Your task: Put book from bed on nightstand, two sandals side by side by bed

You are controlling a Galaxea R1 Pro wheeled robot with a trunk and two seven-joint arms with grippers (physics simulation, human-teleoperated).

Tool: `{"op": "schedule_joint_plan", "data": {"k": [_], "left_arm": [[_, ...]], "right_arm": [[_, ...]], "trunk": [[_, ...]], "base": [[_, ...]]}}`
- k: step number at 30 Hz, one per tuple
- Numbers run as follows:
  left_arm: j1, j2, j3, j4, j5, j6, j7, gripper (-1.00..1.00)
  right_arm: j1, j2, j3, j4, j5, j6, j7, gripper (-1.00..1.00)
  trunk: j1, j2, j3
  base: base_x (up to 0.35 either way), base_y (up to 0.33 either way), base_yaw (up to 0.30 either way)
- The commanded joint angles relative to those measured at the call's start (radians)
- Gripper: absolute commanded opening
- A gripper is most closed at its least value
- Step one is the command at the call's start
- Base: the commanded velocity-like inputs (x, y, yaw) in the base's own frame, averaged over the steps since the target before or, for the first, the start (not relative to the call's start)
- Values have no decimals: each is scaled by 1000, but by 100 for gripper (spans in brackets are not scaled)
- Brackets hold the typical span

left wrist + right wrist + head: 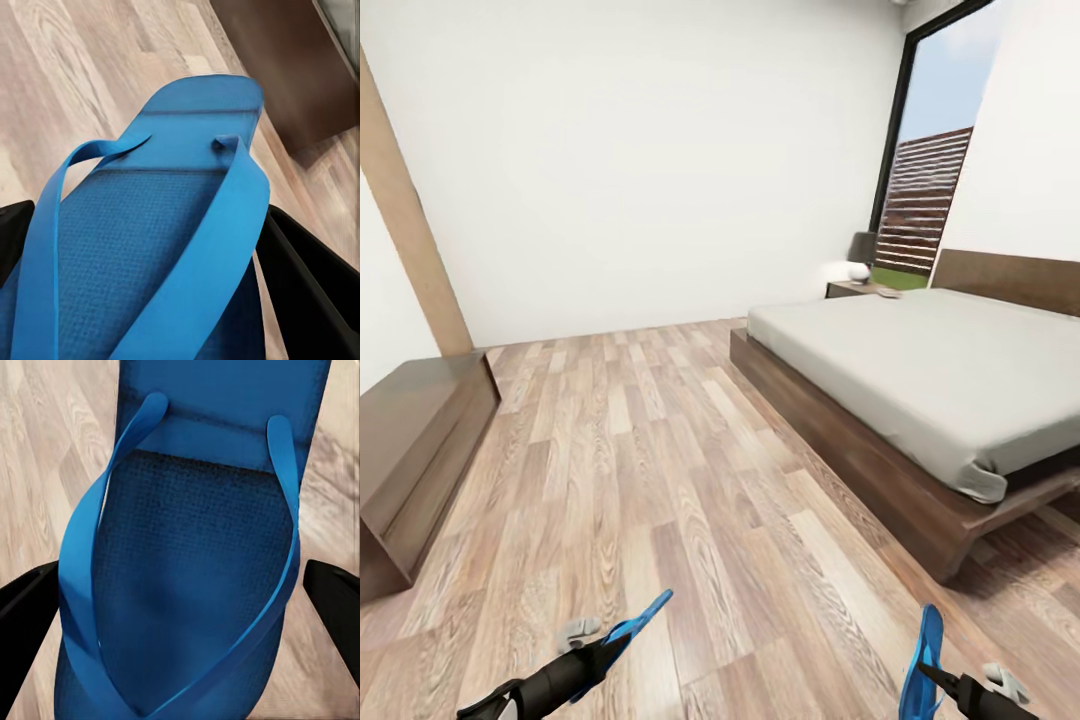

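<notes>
- Both grippers are closed on a sandal each: the left gripper (603, 652) is clamped on the left sandal (640, 618), and the right gripper (938, 678) on the right sandal (926, 668).
- In the left wrist view, the black fingers (307, 285) are seen pressed on the two long sides of the blue sole (150, 255), straps up; the same grip is seen on the other sandal (202, 555) in the right wrist view.
- The sandals are held clear above the wood floor (660, 450), probably so that they can be carried and set down together.
- The bed (940, 370) is found ahead and to the right, with free floor along its near side edge, where the pair is judged to belong.
- No book can be made out on the mattress from here.
- A nightstand (855, 288) with a lamp (861, 250) stands at the far corner of the bed, beside the headboard (1010, 278).
- A long low cabinet (415, 450) is placed by the left wall.
</notes>
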Motion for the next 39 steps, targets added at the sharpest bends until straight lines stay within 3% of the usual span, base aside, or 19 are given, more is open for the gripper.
{"op": "schedule_joint_plan", "data": {"k": [1,29,39], "left_arm": [[0,0,3,0,4,5,-4,-100],[0,-10,3,50,8,5,-4,-100],[0,-29,5,81,8,-12,-1,-100]], "right_arm": [[-1,0,-3,0,-5,11,3,-100],[-1,1,-3,0,-5,11,3,-100],[-1,5,-2,1,-5,11,3,-100]], "trunk": [[0,0,0],[0,0,13],[0,0,17]], "base": [[0,0,-300],[0,0,-300],[0,0,-300]]}}
